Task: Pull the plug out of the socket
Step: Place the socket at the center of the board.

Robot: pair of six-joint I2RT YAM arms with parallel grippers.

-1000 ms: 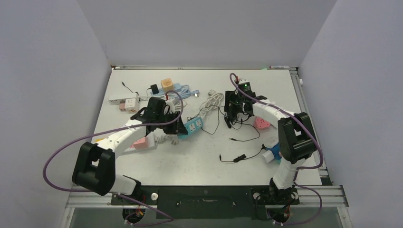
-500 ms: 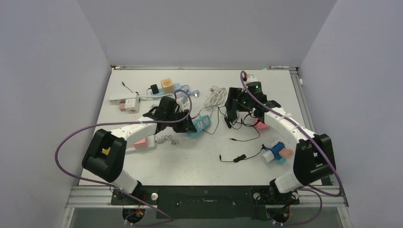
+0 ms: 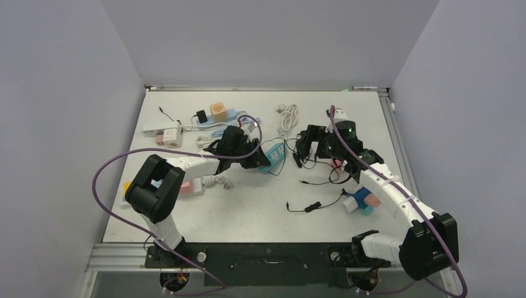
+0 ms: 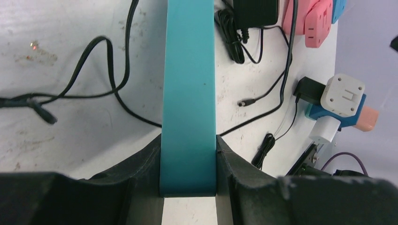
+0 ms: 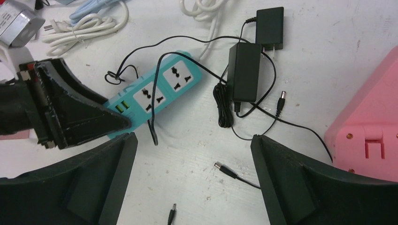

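Observation:
The socket is a teal power strip with its outlets bare. My left gripper is shut on one end of it, and in the top view it holds the strip at mid table. The plug, a black adapter with a thin black cord, lies flat on the table just right of the strip, apart from it. A second black adapter lies beside it, prongs showing. My right gripper stands wide open above the bare table near them, holding nothing, and in the top view it is right of the strip.
A pink socket block lies to the right. A blue and white cube adapter cluster sits near the right arm. Coiled white cables, an orange cube and a pink strip lie at back and left. Loose black leads cross the middle.
The right gripper has opened wide and risen, leaving the black adapter on the table. The left arm has carried the teal strip to the right.

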